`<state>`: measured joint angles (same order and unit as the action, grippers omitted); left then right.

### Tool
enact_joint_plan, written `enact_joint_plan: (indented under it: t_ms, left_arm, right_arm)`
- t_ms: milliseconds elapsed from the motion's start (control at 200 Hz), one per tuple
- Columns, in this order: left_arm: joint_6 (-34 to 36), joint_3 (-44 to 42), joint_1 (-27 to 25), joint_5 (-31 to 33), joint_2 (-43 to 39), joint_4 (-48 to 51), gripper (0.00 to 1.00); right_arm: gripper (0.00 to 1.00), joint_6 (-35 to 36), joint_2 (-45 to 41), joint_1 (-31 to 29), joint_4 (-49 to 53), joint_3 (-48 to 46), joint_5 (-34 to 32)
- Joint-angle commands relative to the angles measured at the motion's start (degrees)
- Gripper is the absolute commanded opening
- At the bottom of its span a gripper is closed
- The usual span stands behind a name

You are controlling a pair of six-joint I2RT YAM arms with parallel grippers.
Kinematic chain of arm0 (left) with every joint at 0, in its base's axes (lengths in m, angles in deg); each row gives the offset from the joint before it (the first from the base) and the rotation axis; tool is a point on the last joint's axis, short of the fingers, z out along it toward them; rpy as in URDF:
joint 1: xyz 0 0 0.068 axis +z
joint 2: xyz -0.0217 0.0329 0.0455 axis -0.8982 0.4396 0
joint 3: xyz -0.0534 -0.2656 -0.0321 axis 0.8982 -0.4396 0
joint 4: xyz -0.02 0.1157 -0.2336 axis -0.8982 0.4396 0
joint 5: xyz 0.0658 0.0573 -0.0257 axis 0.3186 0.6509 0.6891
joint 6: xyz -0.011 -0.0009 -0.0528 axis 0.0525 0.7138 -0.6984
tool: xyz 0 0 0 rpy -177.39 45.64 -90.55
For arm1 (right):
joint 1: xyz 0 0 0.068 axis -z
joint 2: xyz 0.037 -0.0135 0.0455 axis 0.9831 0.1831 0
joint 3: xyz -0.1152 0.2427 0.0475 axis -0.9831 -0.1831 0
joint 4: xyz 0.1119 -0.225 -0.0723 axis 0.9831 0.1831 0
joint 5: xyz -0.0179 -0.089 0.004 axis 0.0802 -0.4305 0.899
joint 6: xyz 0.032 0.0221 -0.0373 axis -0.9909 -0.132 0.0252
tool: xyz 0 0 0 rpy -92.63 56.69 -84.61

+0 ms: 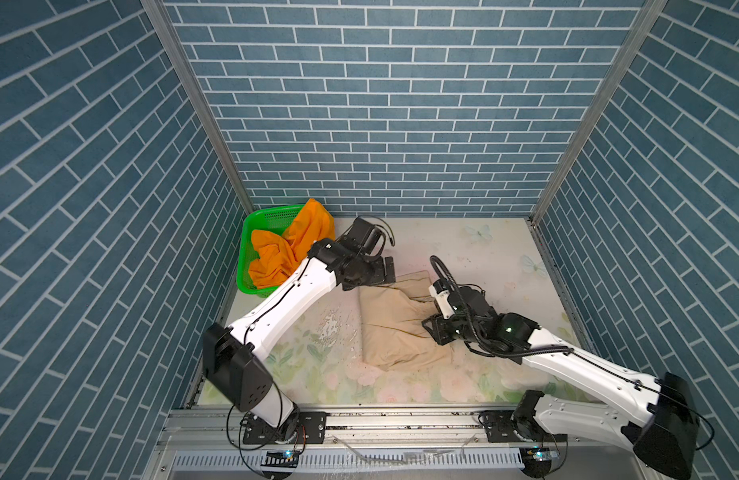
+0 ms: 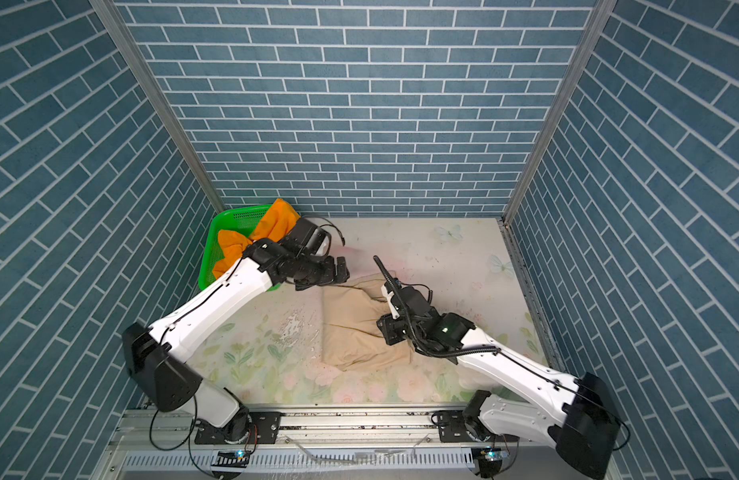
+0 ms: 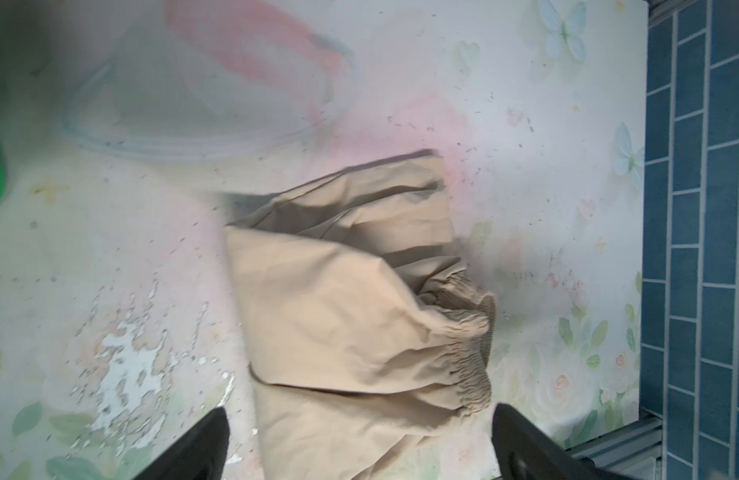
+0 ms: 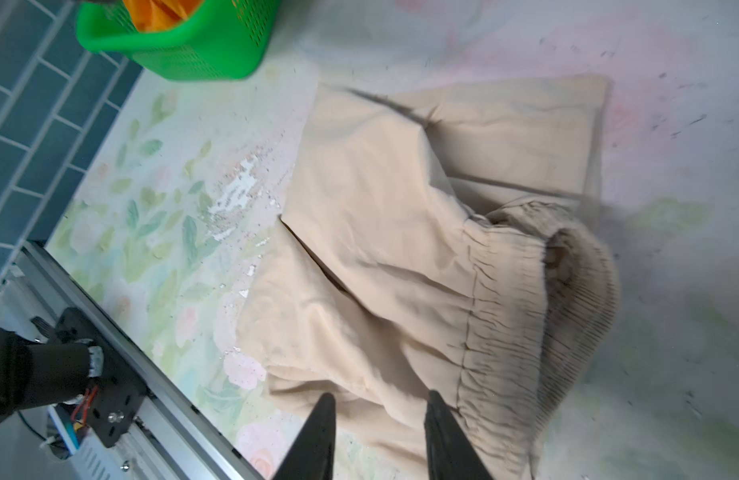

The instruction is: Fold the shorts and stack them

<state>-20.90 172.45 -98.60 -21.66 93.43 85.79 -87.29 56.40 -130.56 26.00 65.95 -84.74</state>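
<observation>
**Folding the tan shorts: mid-fold, both grippers off the cloth**

Beige shorts (image 1: 395,328) lie mid-table (image 1: 484,249), roughly doubled over and rumpled, with the elastic waistband (image 3: 467,353) bunched up.

Left gripper (image 3: 359,407) is spread wide above their far edge and empty. Right gripper (image 4: 381,394) is part-open over the waistband side, gripping nothing visible.

Next, I'd say: re-pinch an edge, flatten, finish the fold.

Orange shorts (image 1: 284,253) sit crumpled in the green basket (image 1: 251,224).

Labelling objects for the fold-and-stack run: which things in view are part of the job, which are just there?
Job:
beige shorts, partly folded
orange shorts, crumpled

Just there:
green basket, holding the orange pair
floral table, under the beige pair
</observation>
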Motion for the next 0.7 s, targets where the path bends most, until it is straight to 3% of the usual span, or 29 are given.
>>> enact_joint_plan:
  t_ms: [0, 105, 290, 410, 530, 695]
  left_arm:
    - [1.7, -6.7, -0.6, -1.8, -3.1, -7.7, 1.0]
    - [2.2, -11.8, -0.5, -1.1, -5.2, -9.1, 1.0]
    - [2.8, -19.1, 0.1, 0.7, -8.7, -11.3, 1.0]
    - [3.9, -20.5, 1.6, 0.7, -10.1, -11.0, 1.0]
    - [5.4, -20.4, 3.4, 0.6, -11.4, -10.3, 1.0]
    - [6.5, -20.5, 5.2, -0.4, -13.0, -10.1, 1.0]
  right_arm:
    - [0.32, 1.2, 3.6, 3.1, -3.6, -3.7, 4.8]
    - [0.23, -1.7, 6.7, 6.2, -8.0, -9.6, 9.5]
    - [0.21, -5.0, 10.3, 6.2, -9.0, -13.9, 12.6]
    - [0.22, -2.4, 6.2, 6.1, -2.9, -9.1, 11.0]
    - [0.3, 1.9, 3.8, 6.4, 3.9, -1.2, 6.7]
    - [0.31, 5.7, 9.4, 9.6, -0.6, 3.2, 7.1]
